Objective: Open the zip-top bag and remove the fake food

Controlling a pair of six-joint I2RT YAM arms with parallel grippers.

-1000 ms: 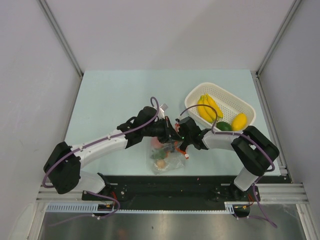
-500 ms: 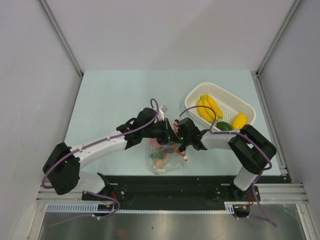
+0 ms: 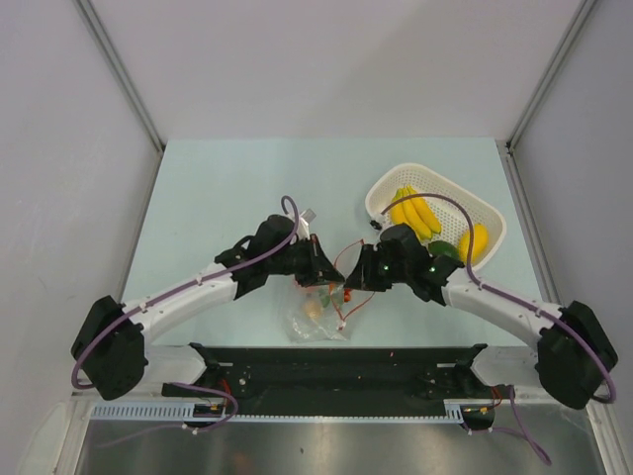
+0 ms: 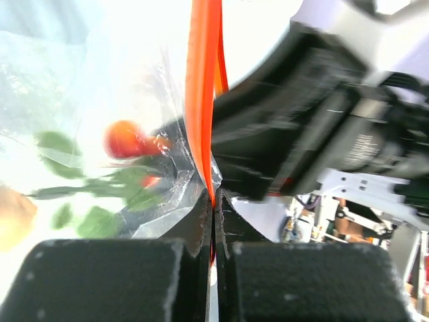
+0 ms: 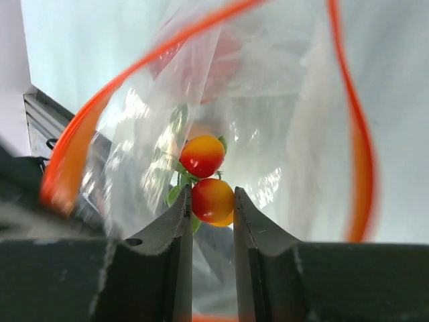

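Note:
The zip-top bag (image 3: 318, 319) lies near the table's front edge, its red zip strip (image 4: 201, 100) pulled open. My left gripper (image 3: 323, 269) is shut on that strip, and the left wrist view shows the jaws (image 4: 213, 201) clamped on it. My right gripper (image 3: 353, 284) faces the bag's mouth. In the right wrist view it (image 5: 213, 204) is shut on a small red-yellow fruit (image 5: 213, 198) of a leafy cluster, with a second fruit (image 5: 202, 155) just above and the strip (image 5: 356, 134) looping around. A tan egg-like piece (image 3: 315, 308) lies in the bag.
A white perforated basket (image 3: 465, 201) at the right back holds a yellow banana bunch (image 3: 413, 213), a dark green vegetable (image 3: 444, 249) and a yellow lemon-like fruit (image 3: 473, 240). The black base rail (image 3: 336, 361) runs just in front of the bag.
The right arm has swung its elbow out to the right and its gripper has risen at the bag's mouth. The left gripper shifted slightly left, holding the strip. The bag mouth has spread open.

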